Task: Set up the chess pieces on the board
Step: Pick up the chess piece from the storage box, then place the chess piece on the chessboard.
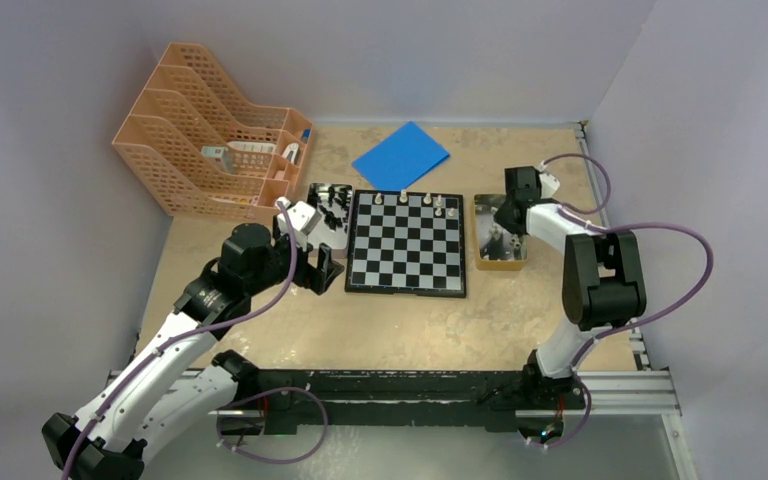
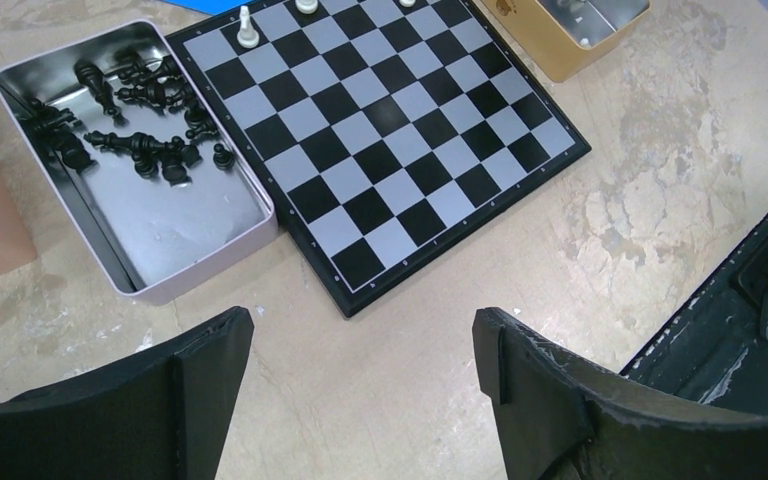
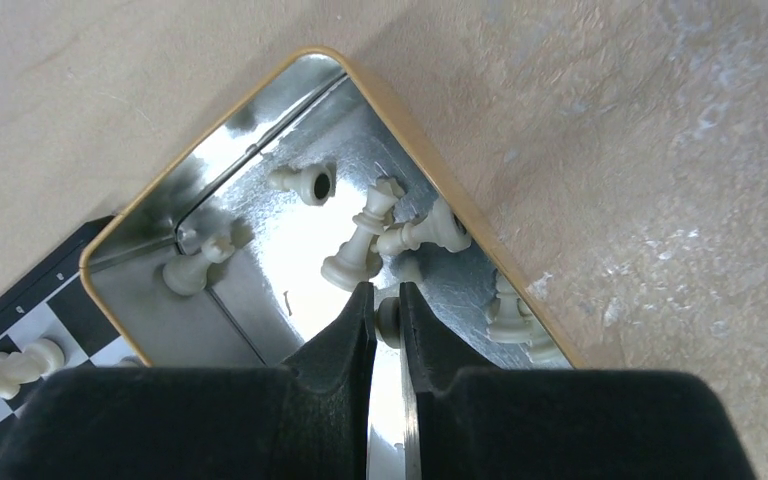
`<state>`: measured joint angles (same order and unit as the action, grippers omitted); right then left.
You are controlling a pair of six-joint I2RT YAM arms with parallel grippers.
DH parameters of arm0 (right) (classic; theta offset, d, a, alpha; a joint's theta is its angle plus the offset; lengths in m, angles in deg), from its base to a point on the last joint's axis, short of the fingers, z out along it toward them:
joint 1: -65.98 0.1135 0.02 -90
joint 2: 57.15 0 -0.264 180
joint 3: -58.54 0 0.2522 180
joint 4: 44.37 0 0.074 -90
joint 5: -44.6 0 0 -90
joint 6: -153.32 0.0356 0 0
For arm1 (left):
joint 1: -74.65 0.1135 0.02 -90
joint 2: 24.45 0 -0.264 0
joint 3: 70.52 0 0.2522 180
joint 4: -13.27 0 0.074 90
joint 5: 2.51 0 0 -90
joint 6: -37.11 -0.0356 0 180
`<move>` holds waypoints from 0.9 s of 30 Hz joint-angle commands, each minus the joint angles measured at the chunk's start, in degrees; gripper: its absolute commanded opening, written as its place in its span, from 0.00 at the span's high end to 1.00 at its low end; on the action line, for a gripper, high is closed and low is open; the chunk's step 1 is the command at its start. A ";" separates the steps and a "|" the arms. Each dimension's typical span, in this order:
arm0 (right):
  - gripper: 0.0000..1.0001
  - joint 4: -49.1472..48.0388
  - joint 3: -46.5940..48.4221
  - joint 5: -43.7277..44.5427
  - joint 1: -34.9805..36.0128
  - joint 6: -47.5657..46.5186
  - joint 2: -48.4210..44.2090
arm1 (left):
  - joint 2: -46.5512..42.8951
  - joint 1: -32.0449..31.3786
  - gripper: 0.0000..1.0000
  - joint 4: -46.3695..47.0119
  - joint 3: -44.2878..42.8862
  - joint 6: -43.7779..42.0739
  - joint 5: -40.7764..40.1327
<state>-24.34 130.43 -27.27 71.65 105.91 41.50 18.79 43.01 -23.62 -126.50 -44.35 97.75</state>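
Note:
The board [image 1: 407,243] lies mid-table with a few white chess pieces [image 1: 403,197] on its far row. Left of it, a silver tin [image 2: 205,270] holds several black chess pieces [image 2: 135,145]. My left gripper [image 2: 363,330] hovers open over bare table near the board's [image 2: 380,130] near-left corner, with nothing between its fingers. My right gripper [image 3: 387,300] reaches down into the tan tin [image 3: 430,140] to the right of the board, shut on a small white piece [image 3: 388,318] pinched at its tips. Several white pieces [image 3: 360,250] lie loose in that tin around it.
An orange file organizer [image 1: 210,130] stands at the back left. A blue sheet [image 1: 401,155] lies behind the board. The arms' black mounting rail [image 1: 410,385] runs along the near edge. Grey walls close in the table on three sides.

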 commanded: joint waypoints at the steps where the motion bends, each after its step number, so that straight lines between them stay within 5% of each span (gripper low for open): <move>1: 0.95 0.45 0.82 3.93 0.13 -1.45 -4.16 | -0.41 -0.17 0.20 3.65 -0.27 3.48 0.32; 14: 0.96 -2.73 -0.96 -8.23 2.74 -2.32 -14.26 | 5.47 -0.18 0.33 9.33 -1.44 22.30 11.82; 27: 0.96 -17.55 -6.76 -30.68 15.11 10.01 -17.04 | 20.07 -0.09 0.48 21.67 -8.25 27.31 12.84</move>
<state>-33.17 126.26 -48.16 84.55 109.25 26.03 35.86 43.01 -10.49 -130.41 -19.46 108.30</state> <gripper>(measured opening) 0.121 0.550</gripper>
